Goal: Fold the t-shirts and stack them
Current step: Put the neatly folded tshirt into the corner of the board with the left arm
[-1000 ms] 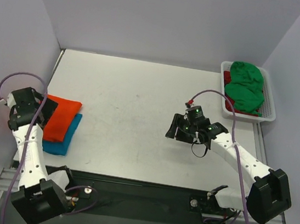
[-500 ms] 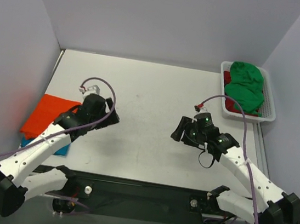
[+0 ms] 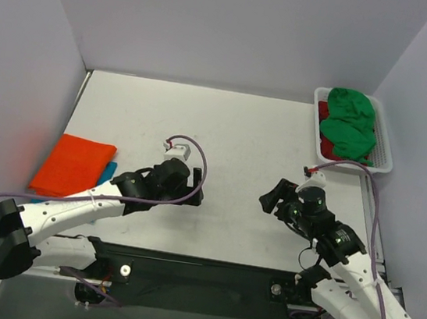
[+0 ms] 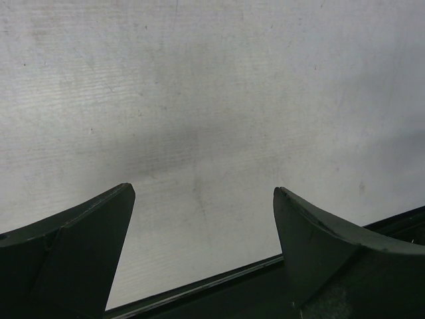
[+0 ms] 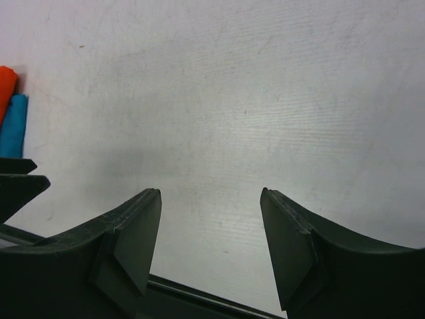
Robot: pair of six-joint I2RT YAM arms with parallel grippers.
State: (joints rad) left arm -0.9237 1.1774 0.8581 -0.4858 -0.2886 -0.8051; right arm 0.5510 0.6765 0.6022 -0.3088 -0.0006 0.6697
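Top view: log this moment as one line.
left fingers open, empty | right fingers open, empty | orange t-shirt on teal t-shirt | green t-shirt in basket

Left pincer (image 4: 202, 191) spread wide, right pincer (image 5: 211, 191) partly open

2 stacked t-shirts (image 3: 75, 165) (image 3: 108, 171), 1 basket (image 3: 388, 157), 2 arms (image 3: 73, 212) (image 3: 353, 292)

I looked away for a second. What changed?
The left gripper swung from the orange shirt to mid-table, open and empty. The right gripper shifted slightly to the right, also open. The teal shirt beneath and the basket stayed put.
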